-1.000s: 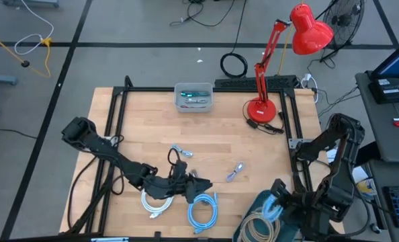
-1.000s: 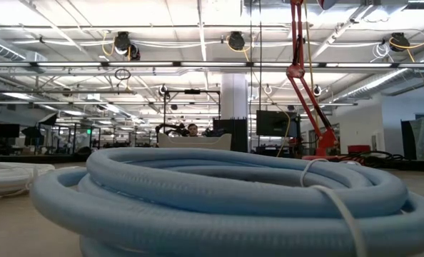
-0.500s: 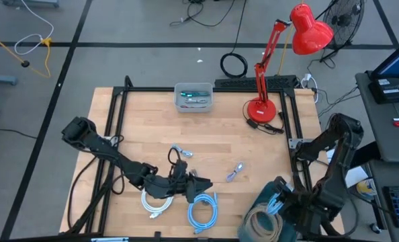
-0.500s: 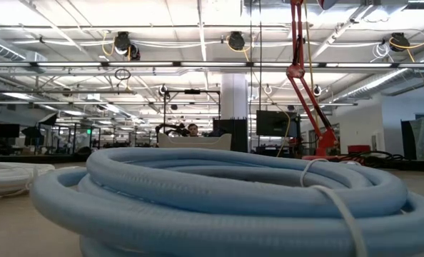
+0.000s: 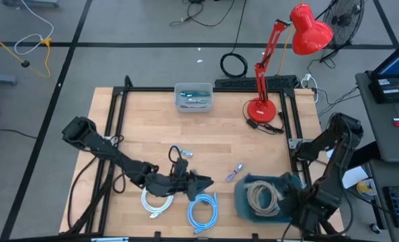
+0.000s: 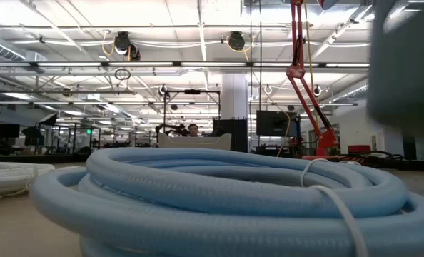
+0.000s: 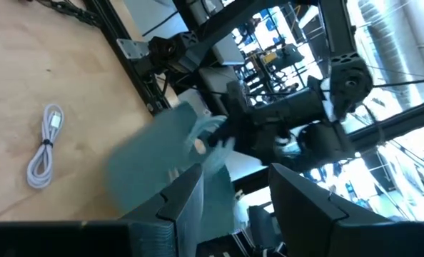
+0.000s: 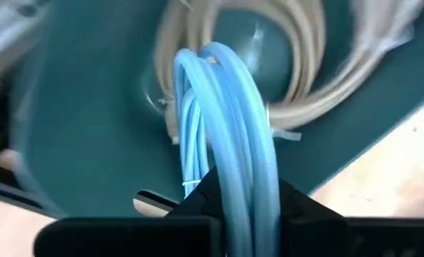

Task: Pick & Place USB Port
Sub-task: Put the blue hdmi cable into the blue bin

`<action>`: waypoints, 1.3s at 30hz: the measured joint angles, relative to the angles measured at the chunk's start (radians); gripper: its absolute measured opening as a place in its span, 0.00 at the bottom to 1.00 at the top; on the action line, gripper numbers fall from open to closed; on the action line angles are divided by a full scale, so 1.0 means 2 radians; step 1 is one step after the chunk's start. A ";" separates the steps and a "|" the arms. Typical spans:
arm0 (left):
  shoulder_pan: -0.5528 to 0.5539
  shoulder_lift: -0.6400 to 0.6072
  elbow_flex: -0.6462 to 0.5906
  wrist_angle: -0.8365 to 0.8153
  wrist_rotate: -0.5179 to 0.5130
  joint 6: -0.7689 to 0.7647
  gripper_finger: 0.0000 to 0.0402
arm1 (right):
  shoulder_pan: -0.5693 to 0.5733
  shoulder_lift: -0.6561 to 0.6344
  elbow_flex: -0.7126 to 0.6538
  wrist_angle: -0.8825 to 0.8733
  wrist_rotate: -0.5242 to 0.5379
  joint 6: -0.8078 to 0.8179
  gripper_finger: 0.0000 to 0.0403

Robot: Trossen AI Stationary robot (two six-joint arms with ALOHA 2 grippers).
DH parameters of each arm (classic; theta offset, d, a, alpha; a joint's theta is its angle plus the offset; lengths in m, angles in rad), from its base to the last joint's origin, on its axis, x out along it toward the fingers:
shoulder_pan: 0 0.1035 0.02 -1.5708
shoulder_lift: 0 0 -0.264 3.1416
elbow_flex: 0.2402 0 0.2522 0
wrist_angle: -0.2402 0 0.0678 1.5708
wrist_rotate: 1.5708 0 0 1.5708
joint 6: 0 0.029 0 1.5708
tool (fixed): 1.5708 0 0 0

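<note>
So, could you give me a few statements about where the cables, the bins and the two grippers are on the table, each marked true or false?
1. The right gripper is shut on a light blue cable over the teal bin. True.
2. The teal bin holds a coil of beige cable. True.
3. The red desk lamp stands at the table's near left corner. False: it stands at the far right, beside the frame.
4. The left gripper holds the white cable coil. False: its fingers are open and empty, above the light blue coil.
5. The small grey bin at the far edge is empty. False: some cables lie in it.
</note>
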 joint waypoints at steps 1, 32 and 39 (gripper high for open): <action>0.002 0.000 0.000 0.000 0.000 0.001 0.40 | 0.000 -0.002 0.006 0.000 0.002 0.000 0.06; 0.014 0.000 0.000 0.003 0.005 -0.001 0.40 | -0.021 -0.017 0.076 -0.015 -0.053 -0.167 0.06; 0.014 0.000 0.000 0.013 0.005 0.011 0.40 | -0.021 -0.017 0.076 -0.008 -0.050 -0.170 0.08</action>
